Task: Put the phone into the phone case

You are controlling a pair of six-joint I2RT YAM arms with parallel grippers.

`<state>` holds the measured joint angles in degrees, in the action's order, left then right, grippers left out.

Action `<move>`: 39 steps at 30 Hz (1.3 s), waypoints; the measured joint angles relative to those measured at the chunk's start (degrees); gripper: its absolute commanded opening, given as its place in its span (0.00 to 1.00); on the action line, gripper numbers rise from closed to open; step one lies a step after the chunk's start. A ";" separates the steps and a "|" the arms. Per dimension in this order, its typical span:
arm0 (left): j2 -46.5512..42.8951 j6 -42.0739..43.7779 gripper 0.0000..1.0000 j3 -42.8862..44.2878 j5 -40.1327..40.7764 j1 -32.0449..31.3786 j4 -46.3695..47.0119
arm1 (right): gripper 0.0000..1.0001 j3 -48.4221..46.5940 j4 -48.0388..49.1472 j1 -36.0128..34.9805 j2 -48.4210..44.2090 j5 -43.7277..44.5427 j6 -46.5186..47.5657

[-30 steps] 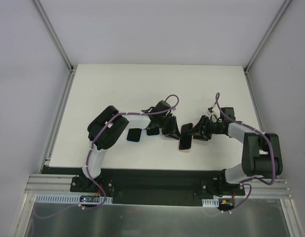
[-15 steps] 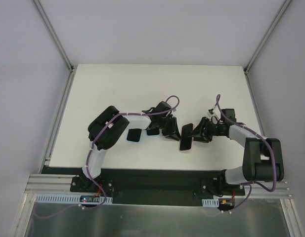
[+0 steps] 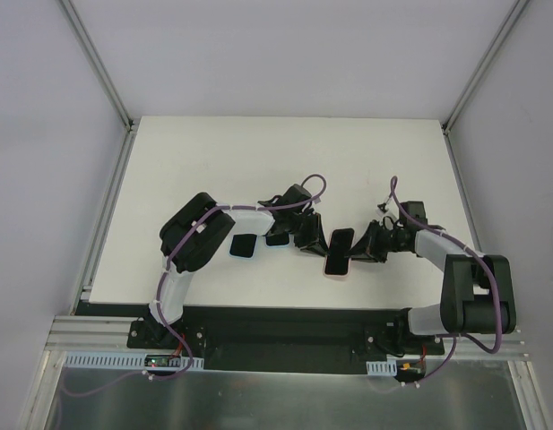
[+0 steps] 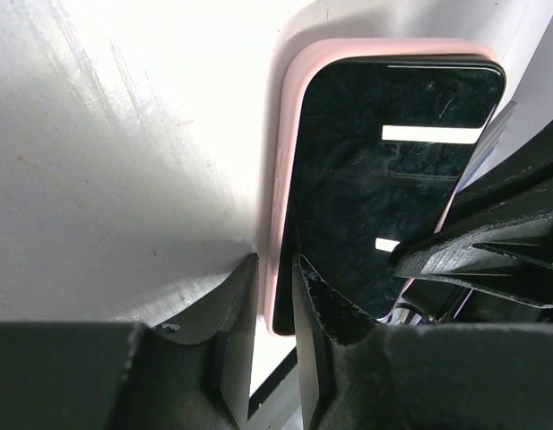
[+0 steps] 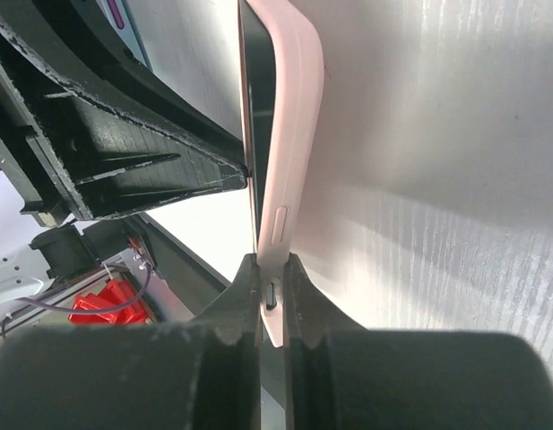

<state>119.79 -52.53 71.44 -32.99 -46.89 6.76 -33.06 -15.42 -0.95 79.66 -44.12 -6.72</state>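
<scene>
A black phone (image 3: 340, 248) lies in a pink phone case (image 3: 333, 269) near the table's front middle, tilted up off the surface. My left gripper (image 3: 310, 240) is partly open around the case's left long edge; in the left wrist view its fingers (image 4: 231, 305) straddle the pink rim (image 4: 280, 179) beside the phone's screen (image 4: 384, 179). My right gripper (image 3: 364, 246) is shut on the case's opposite edge; in the right wrist view (image 5: 272, 269) it pinches the pink side wall (image 5: 294, 107) by a side button.
Two dark flat case-like items (image 3: 245, 245) (image 3: 277, 238) lie on the white table (image 3: 258, 161) just left of the left gripper. The table's front edge (image 3: 285, 306) runs close below the phone. Frame posts stand at the back corners.
The right gripper and the phone in its case have shifted slightly toward the front edge, and the phone's screen now faces up more. The left gripper has barely moved.
</scene>
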 measured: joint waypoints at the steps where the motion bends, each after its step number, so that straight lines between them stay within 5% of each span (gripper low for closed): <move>1: 0.00 0.00 0.21 0.00 0.00 -0.02 -0.02 | 0.01 0.00 -0.07 0.00 0.00 0.15 0.11; 3: 0.00 0.00 0.21 0.00 0.00 -0.02 -0.02 | 0.03 0.00 -0.17 -0.07 0.00 0.46 0.17; 7: 0.00 0.00 0.21 0.00 0.00 -0.02 0.00 | 0.36 -0.02 -0.26 -0.07 0.00 0.44 0.07; 11: 0.00 0.00 0.21 0.00 0.00 -0.02 -0.02 | 0.42 0.17 -0.92 -0.11 0.00 0.44 0.09; 21: 0.00 -0.02 0.21 0.00 0.00 -0.02 -0.02 | 0.36 3.41 1.36 -0.11 -0.26 -1.09 -1.03; 25: 0.00 0.00 0.21 0.00 0.00 -0.04 0.00 | 0.10 4.61 2.69 -0.13 -0.15 -1.07 -2.08; 29: -0.11 0.02 0.24 0.00 0.02 0.02 -0.09 | 0.01 4.72 2.80 -0.09 0.13 -1.07 -2.89; 39: -8.87 5.68 0.53 -0.02 0.04 1.42 -7.58 | 0.01 3.02 2.71 -0.17 0.13 -2.21 -2.89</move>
<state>110.91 -46.85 71.42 -32.95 -45.47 -0.82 -30.04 -12.71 -1.13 79.79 -46.33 -9.61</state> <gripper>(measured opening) 0.461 0.055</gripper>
